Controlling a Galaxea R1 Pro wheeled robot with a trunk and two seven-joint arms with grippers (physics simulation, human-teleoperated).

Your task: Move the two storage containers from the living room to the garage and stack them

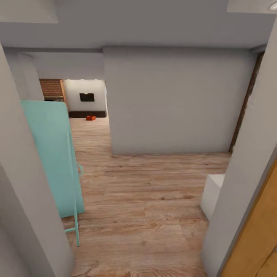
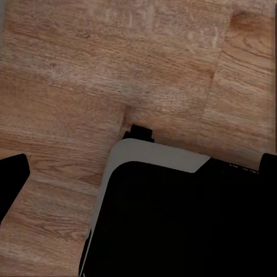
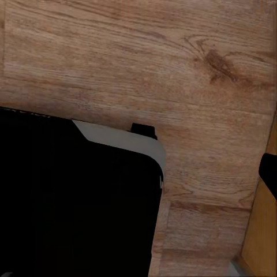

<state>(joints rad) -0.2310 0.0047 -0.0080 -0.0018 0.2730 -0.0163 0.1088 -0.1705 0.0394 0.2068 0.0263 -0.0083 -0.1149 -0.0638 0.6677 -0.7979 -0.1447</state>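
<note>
One small orange-red storage container (image 1: 90, 117) is seen far away in the head view, on the light wood floor (image 1: 154, 200) of the living room, just in front of the long dark bench (image 1: 87, 114) and below the black TV (image 1: 87, 97). Red brick (image 1: 51, 88) is seen beside the TV wall. A second container cannot be made out from here. A big pale wall (image 1: 177, 100) is stood beside the opening to that room, and a mint green standing panel is seen much nearer than the TV. A small white box (image 1: 212, 194) is sat low, well apart from the TV, and a yellow wood panel (image 1: 254, 238) is seen next to it. In both wrist views, wood planks are seen under a black and grey part of the robot (image 2: 167, 213). Only dark finger edges are seen there, so it cannot be told how wide either hand is spread, and nothing is seen to be held. It is judged that the drive to the container is not yet done. The green panel or the pale wall corner could be bumped if the turn is cut too close, because the way through is narrow.
</note>
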